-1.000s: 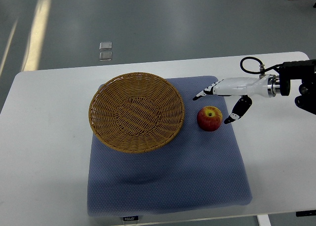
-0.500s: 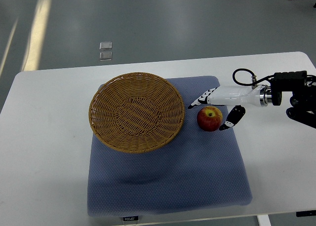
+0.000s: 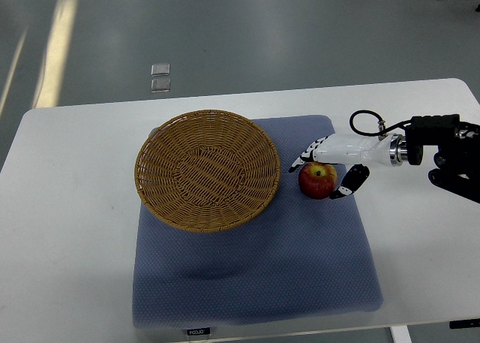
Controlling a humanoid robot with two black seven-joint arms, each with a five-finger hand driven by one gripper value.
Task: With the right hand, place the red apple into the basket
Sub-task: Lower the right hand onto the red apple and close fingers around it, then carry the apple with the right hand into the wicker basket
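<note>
The red apple (image 3: 318, 180) sits on the blue mat (image 3: 255, 268) just right of the wicker basket (image 3: 208, 169), and I have my right hand (image 3: 327, 166) spread wide around it, fingers behind, thumb nearside, nothing gripped yet.

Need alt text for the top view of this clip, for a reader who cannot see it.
The robot's right hand reaches in from the right with fingers spread around a red apple on a blue mat, not yet closed on it. An empty wicker basket sits on the mat just left of the apple, all on a white table.
</note>
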